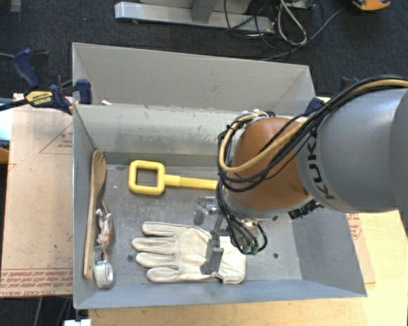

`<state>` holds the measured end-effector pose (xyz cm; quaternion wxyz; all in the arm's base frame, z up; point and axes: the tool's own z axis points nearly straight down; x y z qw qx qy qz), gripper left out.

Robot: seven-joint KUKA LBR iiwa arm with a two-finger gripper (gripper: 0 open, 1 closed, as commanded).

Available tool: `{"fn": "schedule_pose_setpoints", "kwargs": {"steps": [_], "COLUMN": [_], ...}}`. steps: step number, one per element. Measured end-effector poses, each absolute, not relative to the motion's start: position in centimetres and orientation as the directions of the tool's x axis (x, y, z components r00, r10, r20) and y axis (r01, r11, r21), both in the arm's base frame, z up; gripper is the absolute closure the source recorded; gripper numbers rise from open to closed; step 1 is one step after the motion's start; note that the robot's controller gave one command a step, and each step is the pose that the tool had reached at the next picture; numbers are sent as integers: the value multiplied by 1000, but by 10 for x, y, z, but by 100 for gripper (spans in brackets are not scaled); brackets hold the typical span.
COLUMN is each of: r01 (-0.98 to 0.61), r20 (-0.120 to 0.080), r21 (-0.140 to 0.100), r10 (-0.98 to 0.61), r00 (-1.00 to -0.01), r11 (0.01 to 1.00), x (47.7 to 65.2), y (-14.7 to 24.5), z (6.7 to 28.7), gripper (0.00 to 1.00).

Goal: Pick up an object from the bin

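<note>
One white glove (179,249), long axis left-right, fingers (152,243) leftward, beneath gripper (212,258).

End of yellow tool (155,179) behind arm (354,153) (orange cover (265,162)), arm cropped right

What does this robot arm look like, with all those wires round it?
The arm is a thick, rounded grey tube with dark KUKA lettering on its side. Its wrist wears a smooth orange-brown dome cover, ringed by looping black and yellowish cables. At its end sits a small grey metal gripper, with thin dark and green wires bundled beside it.
</note>
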<state>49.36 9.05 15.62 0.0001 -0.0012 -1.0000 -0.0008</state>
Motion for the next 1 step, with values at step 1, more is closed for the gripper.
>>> {"fn": "schedule_pose_setpoints", "kwargs": {"steps": [1], "r01": [-122], "r20": [-3], "r21": [2], "r10": [-122], "r00": [-993], "r11": [993], "x": [515], "y": [86], "z": [152], "gripper": [0]}}
